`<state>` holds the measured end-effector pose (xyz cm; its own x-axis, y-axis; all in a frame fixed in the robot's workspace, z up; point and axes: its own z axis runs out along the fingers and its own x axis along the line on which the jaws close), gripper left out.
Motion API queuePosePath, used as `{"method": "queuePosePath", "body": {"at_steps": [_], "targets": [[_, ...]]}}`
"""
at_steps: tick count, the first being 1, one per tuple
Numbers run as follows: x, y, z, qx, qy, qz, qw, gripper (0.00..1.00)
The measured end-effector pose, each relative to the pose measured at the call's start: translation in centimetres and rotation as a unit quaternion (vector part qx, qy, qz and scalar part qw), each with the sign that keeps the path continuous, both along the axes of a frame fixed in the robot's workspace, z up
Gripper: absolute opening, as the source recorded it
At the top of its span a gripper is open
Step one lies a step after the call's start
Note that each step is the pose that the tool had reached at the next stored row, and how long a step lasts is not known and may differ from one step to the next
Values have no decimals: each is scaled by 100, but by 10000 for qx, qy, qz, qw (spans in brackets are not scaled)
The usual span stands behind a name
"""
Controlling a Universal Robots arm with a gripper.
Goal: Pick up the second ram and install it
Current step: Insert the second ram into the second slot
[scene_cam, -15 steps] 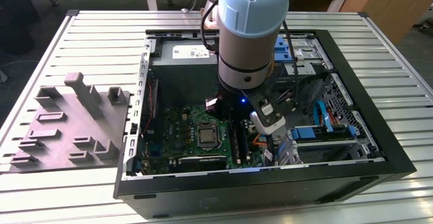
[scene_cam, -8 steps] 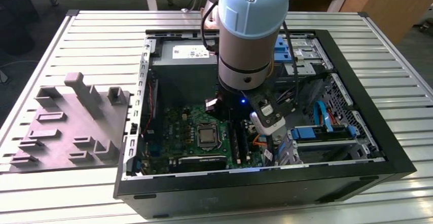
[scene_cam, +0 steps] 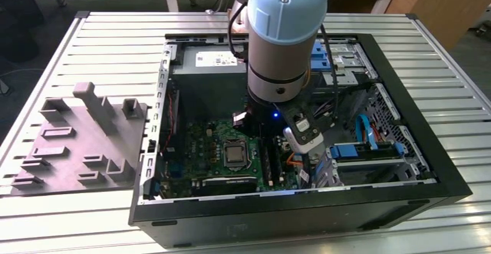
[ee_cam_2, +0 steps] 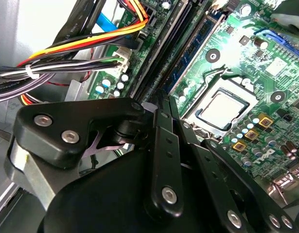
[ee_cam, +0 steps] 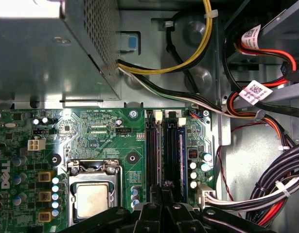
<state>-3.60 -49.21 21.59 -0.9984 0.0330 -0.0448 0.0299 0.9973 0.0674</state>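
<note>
Second ram (ee_cam: 181, 148), a blue-green stick, stands upright in a memory slot on the motherboard (ee_cam: 96, 131), between the processor socket (ee_cam: 91, 199) and the bundled cables (ee_cam: 266, 189), as I watch remotely. In both wrist views the gripper (ee_cam: 166, 187) hovers over one end of the slot row with its fingers drawn narrow, almost together. I cannot tell whether they touch the stick.

In the exterior view, going from its left to its right, a grey holder tray (scene_cam: 77, 145) with raised blocks lies on the slatted metal table (scene_cam: 115, 41), just beside the open computer case (scene_cam: 307, 214). The case lies on its side and holds the power supply (scene_cam: 207, 76) at its far end, the green motherboard (scene_cam: 203, 145) with the processor socket (scene_cam: 232, 153) nearer the camera, and a drive bay (scene_cam: 368, 150) with blue parts towards the exterior view's right. The arm (scene_cam: 280, 41) reaches down into the middle of the case and covers only the far end of the memory slots.

The first wrist view looks straight down on those slots and on the perforated power supply (ee_cam: 37, 53). The second wrist view comes in at a slant past the gripper (ee_cam_2: 159, 99). There the second ram (ee_cam_2: 198, 51) runs away along its slot, with orange, yellow and black cables (ee_cam_2: 66, 58) on one side and the processor socket (ee_cam_2: 222, 109) on the other.
</note>
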Motion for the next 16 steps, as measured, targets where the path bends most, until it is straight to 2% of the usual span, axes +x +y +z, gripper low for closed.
{"method": "queuePosePath", "body": {"at_steps": [3,4,10,13,16], "targets": [[0,0,-1,0,0,0,10000,13],[0,0,-2,1,0,0,10000,19],[0,0,-1,0,0,0,10000,19],[0,0,40,-1,0,0,10000,19],[0,0,44,1,0,0,10000,19]]}}
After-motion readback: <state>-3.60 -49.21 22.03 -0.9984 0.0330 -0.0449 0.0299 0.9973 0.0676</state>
